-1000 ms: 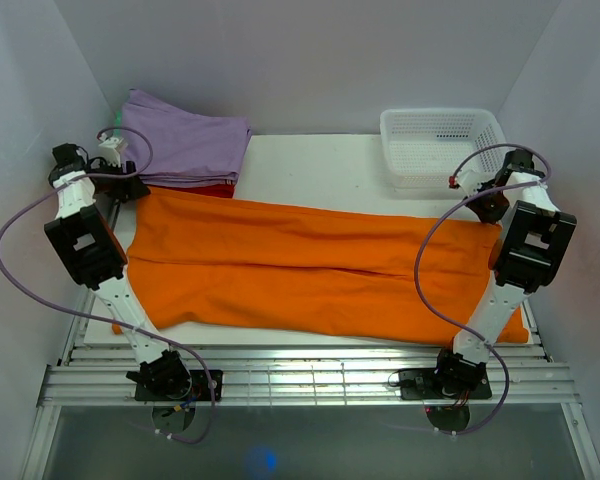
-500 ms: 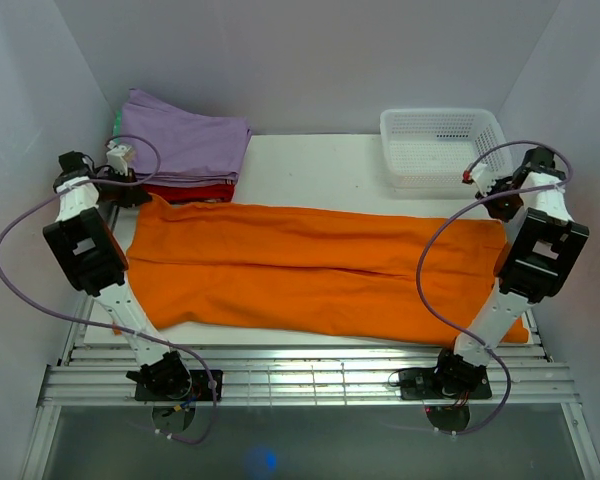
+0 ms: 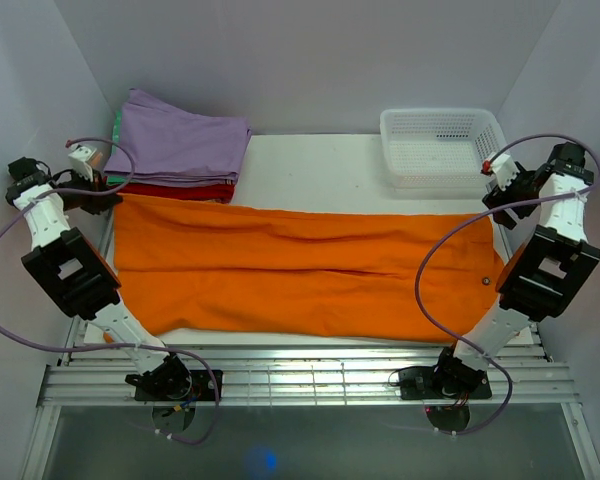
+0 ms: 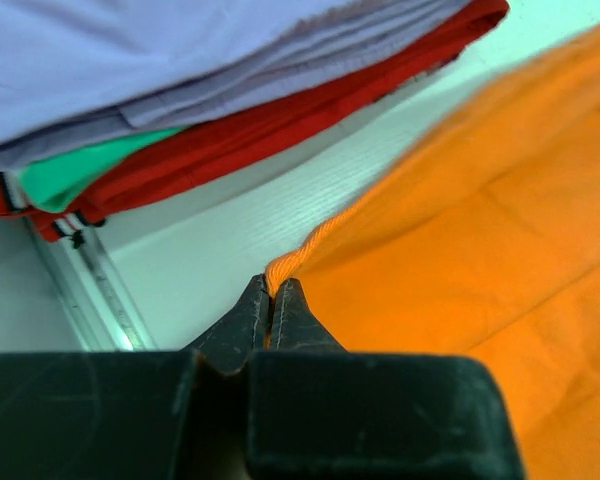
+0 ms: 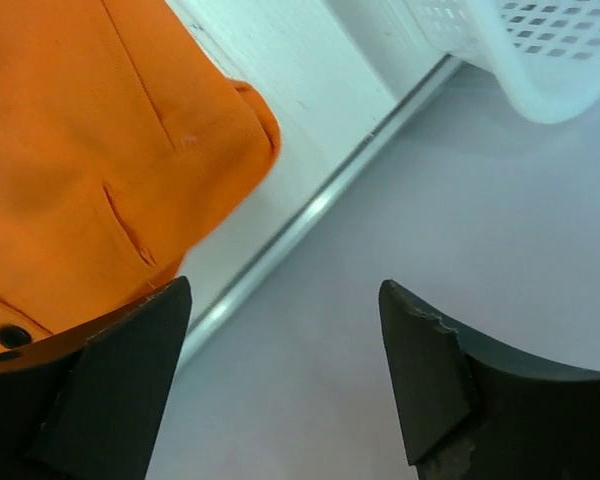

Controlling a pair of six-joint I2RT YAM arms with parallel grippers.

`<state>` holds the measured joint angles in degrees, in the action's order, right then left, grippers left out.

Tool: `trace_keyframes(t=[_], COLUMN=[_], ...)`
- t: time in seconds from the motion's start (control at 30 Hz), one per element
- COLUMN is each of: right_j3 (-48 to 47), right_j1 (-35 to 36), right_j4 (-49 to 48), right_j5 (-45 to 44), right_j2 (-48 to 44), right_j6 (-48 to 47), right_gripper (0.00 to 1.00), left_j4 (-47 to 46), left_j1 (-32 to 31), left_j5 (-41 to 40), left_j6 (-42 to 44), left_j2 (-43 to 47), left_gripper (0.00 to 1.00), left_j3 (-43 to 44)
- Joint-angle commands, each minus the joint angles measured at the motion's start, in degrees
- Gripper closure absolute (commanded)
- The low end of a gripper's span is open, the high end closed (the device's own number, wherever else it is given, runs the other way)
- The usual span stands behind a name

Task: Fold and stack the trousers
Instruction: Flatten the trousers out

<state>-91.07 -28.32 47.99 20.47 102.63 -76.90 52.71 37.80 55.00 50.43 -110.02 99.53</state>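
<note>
The orange trousers (image 3: 300, 270) lie spread flat across the white table (image 3: 320, 165), waist end to the right. My left gripper (image 3: 107, 200) is at their far left corner. In the left wrist view it (image 4: 271, 290) is shut on the hem of the trousers (image 4: 460, 230). My right gripper (image 3: 500, 195) hangs off the table's right edge near the far right corner. In the right wrist view it (image 5: 283, 290) stands open with nothing between its fingers, and the trousers (image 5: 90, 150) lie apart to its left.
A stack of folded garments sits at the back left, lilac (image 3: 185, 145) on top of red (image 3: 185, 190), close behind my left gripper. A white mesh basket (image 3: 440, 145) stands at the back right. Grey walls close in on both sides.
My left gripper shut on the far left corner and pulled it leftward. My right gripper drew the right end outward, then opened and let go. The trousers now lie stretched wider and flatter.
</note>
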Motion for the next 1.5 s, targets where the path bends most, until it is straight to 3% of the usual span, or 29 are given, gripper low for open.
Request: trace_keyframes(t=[0.0, 0.27, 0.43, 0.53, 0.7, 0.83, 0.87, 1.1, 1.3, 1.37, 1.4, 1.47], right_j3=[-1.56, -4.72, -10.71, -8.53, -8.33, -13.43, -15.09, -22.12, -22.05, -22.14, -22.05, -21.52], right_j1=[1.85, 5.37, 5.99, 5.99, 6.08, 5.73, 5.03, -0.24, -4.81, -6.22, -7.7, -8.94], right_j4=[-0.61, -7.99, -4.75, -2.55, 2.54, 12.8, 13.79, 17.4, 15.48, 13.98, 12.76, 9.59], right_j5=[-0.08, 1.16, 0.98, 3.25, 7.65, 8.71, 9.32, 14.59, 18.11, 21.43, 22.67, 26.27], right_j2=[4.41, 11.78, 17.42, 18.31, 18.4, 18.75, 17.88, 11.2, 5.75, 3.55, 2.76, 0.04], right_j6=[6.58, 18.97, 25.57, 24.44, 17.94, 11.79, 10.3, 7.39, 5.62, 8.15, 9.57, 11.94], right_gripper=[0.15, 0.08, 0.07, 0.1, 0.48, 0.78, 0.92, 0.92, 0.92, 0.92, 0.92, 0.92], left_j4=[2.93, 5.92, 5.83, 5.83, 5.83, 6.27, 6.53, 6.53, 2.86, -1.09, -7.29, -14.44], left_j1=[-0.27, -0.36, -0.36, -0.36, -0.27, -0.27, -0.27, 0.43, 1.48, 2.53, 3.15, 5.61], left_j5=[3.8, -0.16, -0.25, -0.07, 0.37, 0.46, 0.54, 2.39, 4.5, 5.81, 6.43, 7.83], left_j6=[5.37, 13.72, 13.99, 13.38, 12.23, 11.97, 11.71, 9.34, 6.18, 0.39, -2.77, -13.66], left_j2=[2.88, 1.91, 2.44, 2.26, 1.82, 1.74, 1.74, 2.44, 4.36, 5.6, 7.08, 9.02], left_gripper=[1.0, 1.0, 1.0, 1.0, 1.0, 1.0, 1.0, 1.0, 1.0, 1.0, 1.0, 1.0], left_j3=[-1.79, -3.46, -4.08, -3.46, -2.23, -0.83, 0.05, 3.04, 3.84, 2.61, 1.82, -0.72])
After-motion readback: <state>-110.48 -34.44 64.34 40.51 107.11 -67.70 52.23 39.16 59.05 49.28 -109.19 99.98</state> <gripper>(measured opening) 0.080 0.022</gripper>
